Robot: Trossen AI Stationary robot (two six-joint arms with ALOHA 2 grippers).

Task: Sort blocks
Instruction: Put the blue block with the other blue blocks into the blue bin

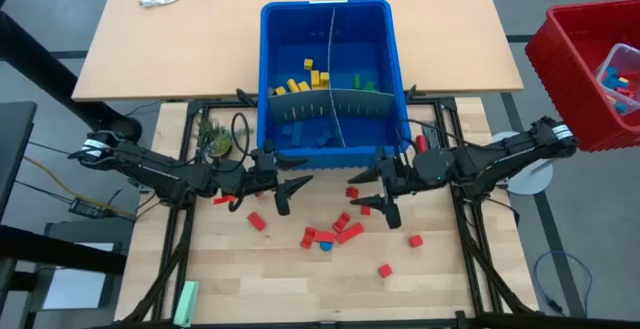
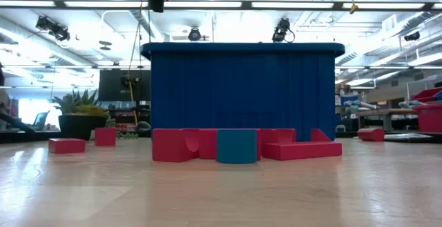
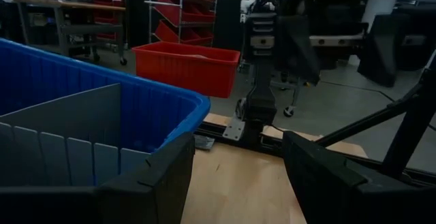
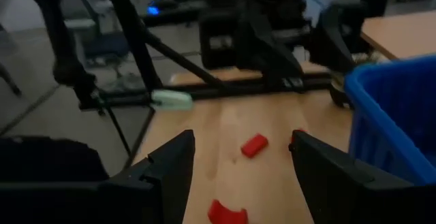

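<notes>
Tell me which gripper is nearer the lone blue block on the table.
Left. The blue block lies between them; the left gripper is slightly closer on its left, and the right gripper slightly farther on its right.

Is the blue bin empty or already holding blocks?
Holding some. The blue bin has yellow blocks left of its grey divider, green ones right; red blocks are loose on the table.
</notes>
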